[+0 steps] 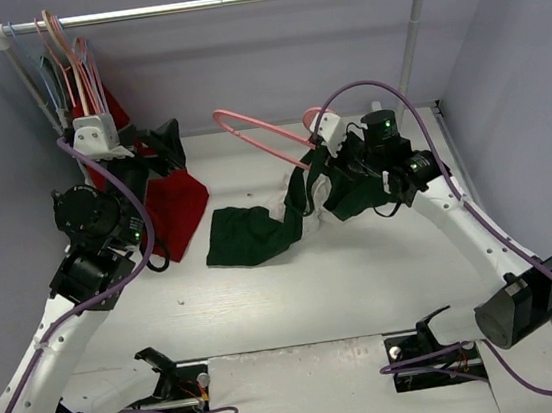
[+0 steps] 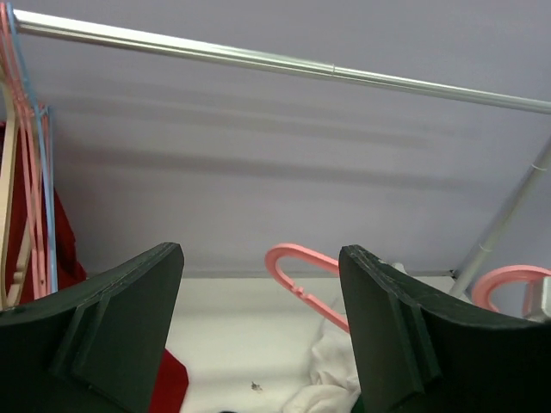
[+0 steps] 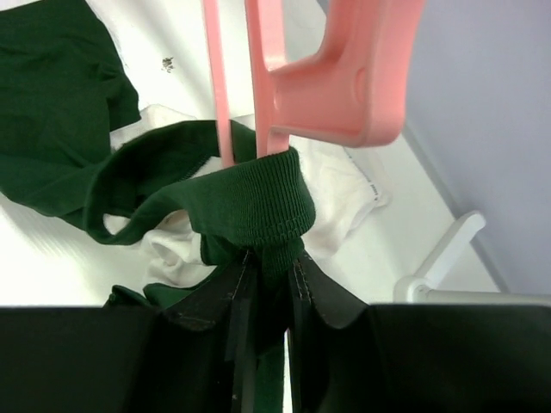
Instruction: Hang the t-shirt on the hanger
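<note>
Right tool [image 3: 269, 268] clamped on t-shirt [image 3: 258, 202] collar; hanger [image 3: 344, 86] arm enters collar, long axis running left. Left tool [image 2: 261, 258] spread wide, empty.

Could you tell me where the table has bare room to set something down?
Bare table lies between the t-shirt and the arm bases. Crowded: the red garment at left, the hanger and right gripper at back.

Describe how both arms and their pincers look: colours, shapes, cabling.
Both the left arm and right arm have white tubular links joined by black round joint housings. A purple cable loops along each. The left pincer and right pincer have flat, wedge-shaped dark fingers. A small green light glows on the right wrist.
</note>
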You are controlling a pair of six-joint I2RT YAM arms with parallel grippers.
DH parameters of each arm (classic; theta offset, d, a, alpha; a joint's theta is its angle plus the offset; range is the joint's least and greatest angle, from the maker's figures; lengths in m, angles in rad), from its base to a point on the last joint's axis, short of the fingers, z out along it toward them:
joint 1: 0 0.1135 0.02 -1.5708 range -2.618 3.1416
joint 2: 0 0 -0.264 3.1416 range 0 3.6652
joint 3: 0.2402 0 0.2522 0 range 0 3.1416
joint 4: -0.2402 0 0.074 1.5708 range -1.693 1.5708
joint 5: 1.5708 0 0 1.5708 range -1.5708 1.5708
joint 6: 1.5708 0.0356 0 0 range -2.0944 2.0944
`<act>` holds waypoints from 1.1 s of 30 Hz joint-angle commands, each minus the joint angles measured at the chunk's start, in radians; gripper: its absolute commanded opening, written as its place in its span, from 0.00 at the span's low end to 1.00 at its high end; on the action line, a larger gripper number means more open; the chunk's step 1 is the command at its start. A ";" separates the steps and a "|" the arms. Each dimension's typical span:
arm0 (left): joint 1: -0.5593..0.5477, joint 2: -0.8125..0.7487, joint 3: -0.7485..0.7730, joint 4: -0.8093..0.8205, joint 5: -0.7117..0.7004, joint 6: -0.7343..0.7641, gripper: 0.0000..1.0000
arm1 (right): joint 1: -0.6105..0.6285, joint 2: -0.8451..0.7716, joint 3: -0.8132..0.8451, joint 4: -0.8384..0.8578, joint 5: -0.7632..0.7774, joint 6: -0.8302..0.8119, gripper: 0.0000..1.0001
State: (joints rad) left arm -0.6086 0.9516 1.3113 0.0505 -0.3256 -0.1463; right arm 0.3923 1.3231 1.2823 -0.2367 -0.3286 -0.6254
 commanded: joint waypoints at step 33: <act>-0.168 0.645 -0.076 0.101 0.145 -0.659 0.62 | -0.006 -0.024 0.055 0.096 -0.049 0.201 0.00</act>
State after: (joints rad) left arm -0.7670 1.6012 1.1748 0.0654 -0.1810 -0.7830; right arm 0.3923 1.3445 1.3128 -0.2295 -0.3546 -0.4267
